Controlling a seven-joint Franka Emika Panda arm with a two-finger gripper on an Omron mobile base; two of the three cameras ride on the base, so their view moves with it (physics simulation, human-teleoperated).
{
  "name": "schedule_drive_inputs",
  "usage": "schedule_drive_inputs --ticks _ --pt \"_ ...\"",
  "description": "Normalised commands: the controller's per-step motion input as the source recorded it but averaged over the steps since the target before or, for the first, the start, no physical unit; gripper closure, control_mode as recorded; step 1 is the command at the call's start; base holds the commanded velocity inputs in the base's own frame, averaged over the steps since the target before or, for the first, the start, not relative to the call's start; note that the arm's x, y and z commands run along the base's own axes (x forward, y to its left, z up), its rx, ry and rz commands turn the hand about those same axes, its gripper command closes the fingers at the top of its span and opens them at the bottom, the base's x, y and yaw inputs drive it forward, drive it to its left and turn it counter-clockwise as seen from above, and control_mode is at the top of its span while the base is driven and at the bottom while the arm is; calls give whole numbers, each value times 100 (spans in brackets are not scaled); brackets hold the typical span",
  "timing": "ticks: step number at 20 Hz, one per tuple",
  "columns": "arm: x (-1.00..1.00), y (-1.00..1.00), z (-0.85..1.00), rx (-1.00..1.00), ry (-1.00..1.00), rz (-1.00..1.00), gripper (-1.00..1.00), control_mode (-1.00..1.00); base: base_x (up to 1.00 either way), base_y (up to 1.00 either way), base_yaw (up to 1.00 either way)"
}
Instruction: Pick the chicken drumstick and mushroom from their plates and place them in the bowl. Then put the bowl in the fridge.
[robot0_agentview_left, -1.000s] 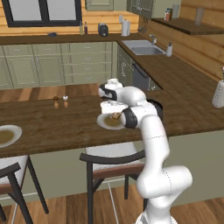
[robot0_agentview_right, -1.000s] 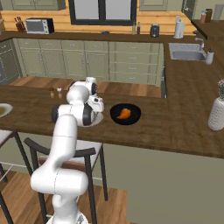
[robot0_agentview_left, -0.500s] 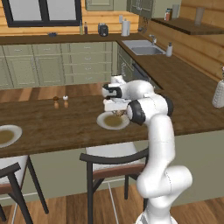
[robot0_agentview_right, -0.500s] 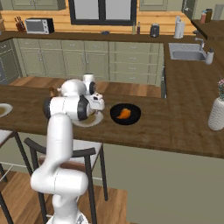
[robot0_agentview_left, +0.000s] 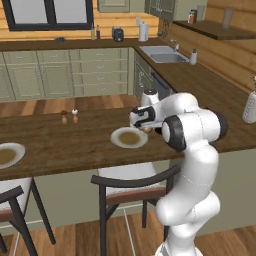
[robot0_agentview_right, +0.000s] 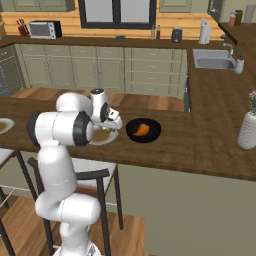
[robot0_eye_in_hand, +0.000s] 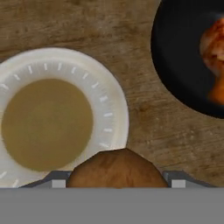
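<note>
My gripper (robot0_eye_in_hand: 116, 183) is shut on the mushroom (robot0_eye_in_hand: 116, 168), a tan-brown lump held just above the wooden counter. Below it to the left lies a white plate (robot0_eye_in_hand: 114, 109) with a bare beige centre. The black bowl (robot0_eye_in_hand: 175, 65) sits to the upper right with the orange-brown chicken drumstick (robot0_eye_in_hand: 213, 57) in it. In the right base view the gripper (robot0_agentview_right: 114, 122) hangs between the plate (robot0_agentview_right: 106, 138) and the bowl (robot0_agentview_right: 135, 134), where the drumstick (robot0_agentview_right: 142, 130) lies. In the left base view the gripper (robot0_agentview_left: 145, 127) hovers at the plate's (robot0_agentview_left: 120, 141) right edge. The fridge is out of view.
A second white plate (robot0_agentview_left: 15, 150) lies at the counter's left end. Salt and pepper shakers (robot0_agentview_left: 69, 116) stand behind the plates. A white vase (robot0_agentview_right: 247, 131) stands on the counter at the right. Two chairs (robot0_agentview_left: 131, 187) are tucked under the front edge.
The hand has swung from over the plate's centre towards the bowl, carrying the mushroom with it. The plate, bowl and drumstick have stayed put.
</note>
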Motion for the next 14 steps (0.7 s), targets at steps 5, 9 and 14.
schedule_drive_inputs --ticks 5,9,14 --pt "-10 -36 85 0 -2 0 100 -100 0 0 0" --pt "0 -78 27 0 3 -5 100 -100 0 0 0" --pt "0 -77 11 0 4 -3 100 -100 0 0 0"
